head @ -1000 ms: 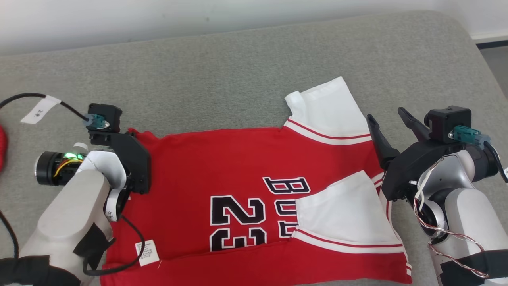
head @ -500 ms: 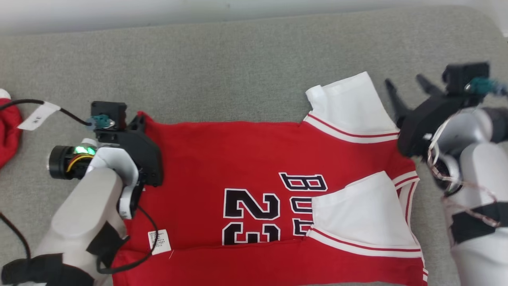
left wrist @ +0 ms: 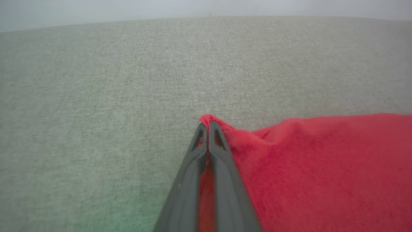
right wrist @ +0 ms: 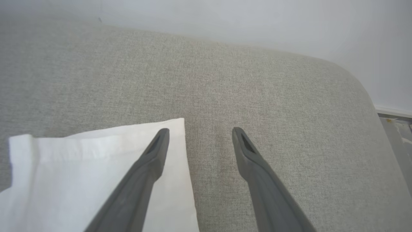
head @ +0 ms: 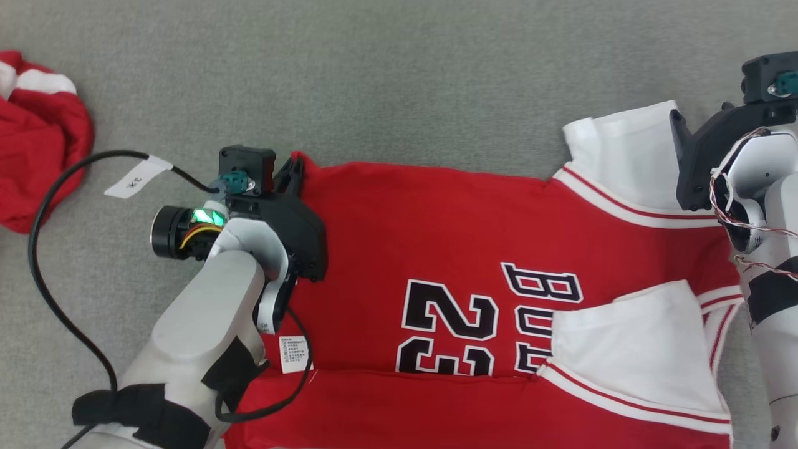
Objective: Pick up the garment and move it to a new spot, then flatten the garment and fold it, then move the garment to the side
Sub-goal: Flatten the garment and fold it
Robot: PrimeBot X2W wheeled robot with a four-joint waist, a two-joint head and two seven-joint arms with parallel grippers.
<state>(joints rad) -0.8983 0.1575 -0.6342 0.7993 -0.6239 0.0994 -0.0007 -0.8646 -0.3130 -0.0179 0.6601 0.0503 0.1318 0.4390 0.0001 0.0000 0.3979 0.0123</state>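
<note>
— What's cut off?
— The jersey's (head: 436, 249) near edge runs off the bottom of the head view. It lies on the grey cushion (head: 405, 81), long axis left to right, sleeves rightward.
— And the claws?
— The left gripper (left wrist: 207, 126) pinches the far hem corner. The right gripper (right wrist: 199, 132) gapes, one finger above the far white sleeve (right wrist: 80, 167).

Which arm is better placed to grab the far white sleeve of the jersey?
Right. The right pincer is open, straddling the white sleeve at its edge in its wrist view. The left pincer is shut on the red corner of the jersey at the opposite end.
</note>
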